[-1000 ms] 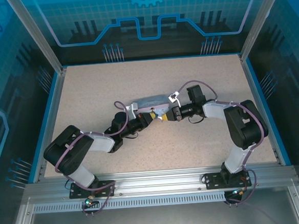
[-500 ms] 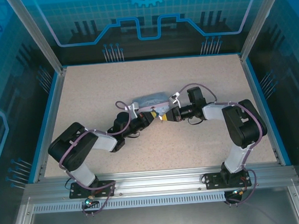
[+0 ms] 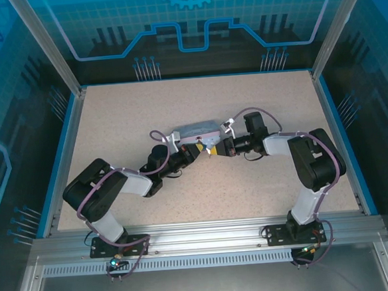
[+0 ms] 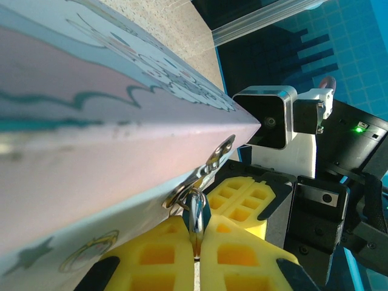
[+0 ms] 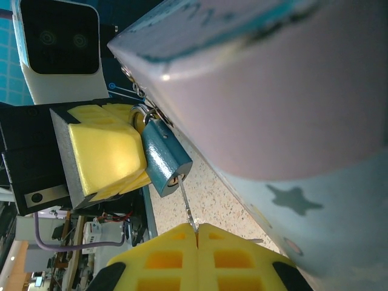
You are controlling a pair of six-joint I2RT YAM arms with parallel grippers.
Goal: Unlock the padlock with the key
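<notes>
- Your left pincer point(image 4: 195, 239) is closed tight. Its yellow pads point(image 4: 157, 260) pinch the padlock point(image 5: 162, 159) edge-on.
- The padlock's shackle point(image 4: 195, 213) rises just ahead of those fingertips and loops through the metal hasp point(image 4: 209, 162) on the cartoon tin point(image 4: 91, 121).
- Your right pincer point(image 5: 197, 233) is fully closed too, gripping the key point(image 5: 187, 206) by its head end, which is hidden between the pads.
- The key's blade runs straight ahead from the fingertips and its tip meets the keyhole in the padlock's end face. You cannot tell how deep it sits.
- The two pincers meet nose to nose with very little room between them. The tin's long edge lies close along the far side of both.
- In the left wrist view, the right arm's camera housing point(image 4: 270, 118) sits just beyond the hasp.
- On the near side of both pincers you have open speckled surface point(image 3: 204, 198), with more of it to the left, to the right and beyond the tin.
- The surface ends at a blue rim point(image 3: 66, 151), well apart from either pincer.
- Blue panelled walls point(image 3: 192, 26) and aluminium posts point(image 3: 44, 46) stand around the surface.
</notes>
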